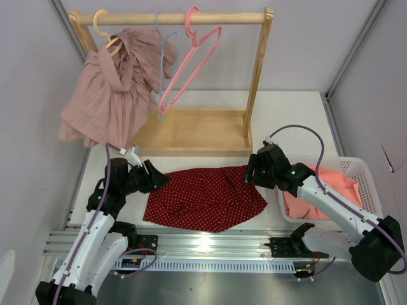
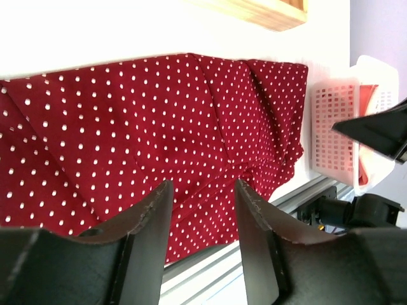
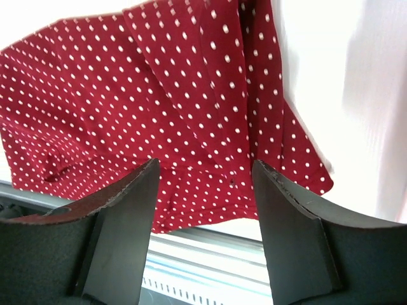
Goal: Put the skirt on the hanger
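Observation:
The skirt [image 1: 205,197], dark red with white dots, lies spread flat on the table between the arms; it also fills the left wrist view [image 2: 146,127] and the right wrist view [image 3: 159,101]. A pink hanger [image 1: 188,63] hangs empty on the wooden rack's rail. My left gripper [image 1: 159,178] hovers at the skirt's left edge, open [image 2: 203,190], with nothing between its fingers. At the skirt's right edge my right gripper [image 1: 251,173] stands open [image 3: 205,168], also holding nothing.
A wooden rack [image 1: 191,130] stands at the back, with a pink dress [image 1: 111,95] on an orange hanger and a thin blue hanger [image 1: 164,47]. A white basket [image 1: 359,166] with salmon cloth sits at the right. A metal rail [image 1: 203,244] runs along the near edge.

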`<state>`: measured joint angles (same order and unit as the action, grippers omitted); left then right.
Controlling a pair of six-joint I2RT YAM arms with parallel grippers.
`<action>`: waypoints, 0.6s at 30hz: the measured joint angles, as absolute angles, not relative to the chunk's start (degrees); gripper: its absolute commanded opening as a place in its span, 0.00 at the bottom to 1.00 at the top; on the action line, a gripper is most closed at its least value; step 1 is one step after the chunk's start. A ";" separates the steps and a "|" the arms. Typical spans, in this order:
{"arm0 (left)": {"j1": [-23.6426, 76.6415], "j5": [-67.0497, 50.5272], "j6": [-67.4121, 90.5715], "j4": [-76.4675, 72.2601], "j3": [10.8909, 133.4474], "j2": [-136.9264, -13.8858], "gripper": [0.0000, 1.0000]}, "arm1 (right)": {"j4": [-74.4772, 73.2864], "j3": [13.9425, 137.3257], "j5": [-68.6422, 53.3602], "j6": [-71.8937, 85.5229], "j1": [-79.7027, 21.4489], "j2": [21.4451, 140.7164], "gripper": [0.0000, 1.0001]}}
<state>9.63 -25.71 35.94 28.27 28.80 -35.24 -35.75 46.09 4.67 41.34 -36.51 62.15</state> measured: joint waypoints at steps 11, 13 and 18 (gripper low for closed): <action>9.63 -32.03 31.86 31.14 43.16 -24.49 0.54 | -37.41 57.98 5.06 37.76 -31.99 65.17 0.65; 9.63 -32.84 31.14 28.51 49.71 -23.53 0.54 | -37.43 59.09 4.91 37.26 -31.48 66.15 0.65; 9.63 -33.91 31.18 20.25 62.96 -26.57 0.56 | -37.95 60.20 4.32 36.03 -31.22 67.77 0.65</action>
